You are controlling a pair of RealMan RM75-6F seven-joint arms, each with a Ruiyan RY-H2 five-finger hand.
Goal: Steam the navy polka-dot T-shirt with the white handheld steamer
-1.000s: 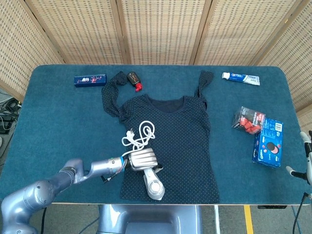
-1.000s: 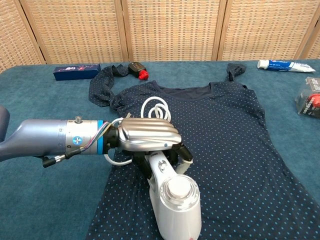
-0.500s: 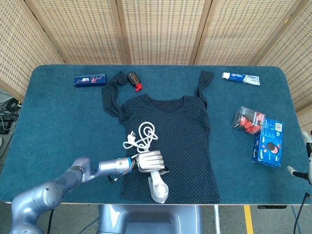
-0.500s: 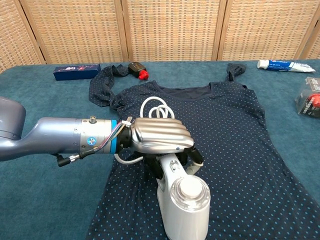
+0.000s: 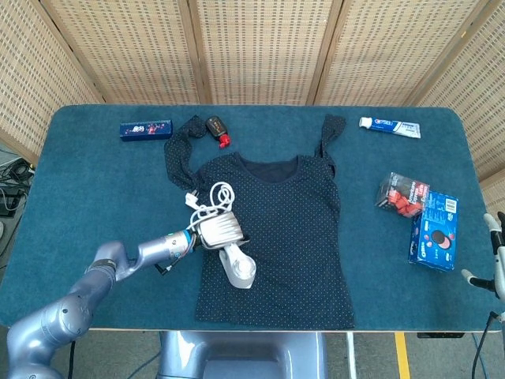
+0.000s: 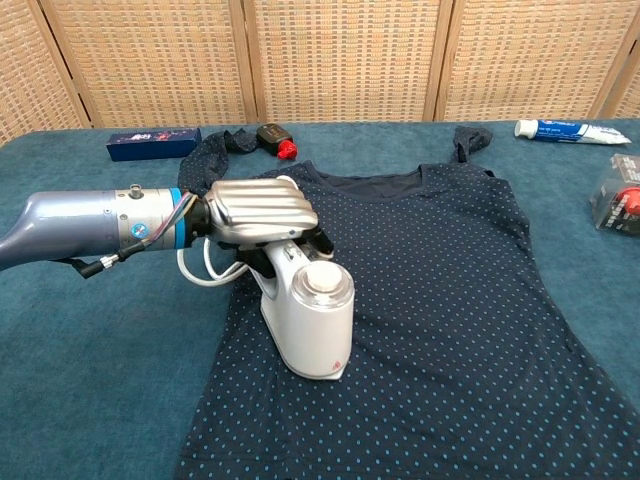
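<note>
Since half a second ago you have drawn the left hand [image 6: 262,211] and the white handheld steamer [image 6: 308,318] away from the shirt's hem, up and toward the left side of its body; the cord [image 5: 207,200] has travelled with them and now lies bunched at the shirt's left edge rather than on its middle.

Nearest to you, the navy polka-dot T-shirt [image 6: 470,300] lies flat on the teal table [image 5: 87,197], hem toward the robot and neck away. Your left hand grips the steamer's handle from above, fingers curled down around it, and the steamer's wide head rests on the fabric at the left part of the torso. In the head view the same hand [image 5: 218,230] sits over the shirt's left edge with the steamer [image 5: 238,267] angled toward the hem.

At the table's near right corner only a sliver of your right hand [image 5: 495,257] shows at the frame edge; you cannot tell how its fingers lie.

Further back on the right, a blue box [image 5: 434,231] lies just beside a packet with red contents [image 5: 402,194].

Along the far edge, a dark blue carton [image 5: 145,129] lies at the left, a small black and red object [image 5: 217,129] lies beside the shirt's left sleeve, and a toothpaste tube [image 5: 390,125] lies at the right, near the other sleeve.
</note>
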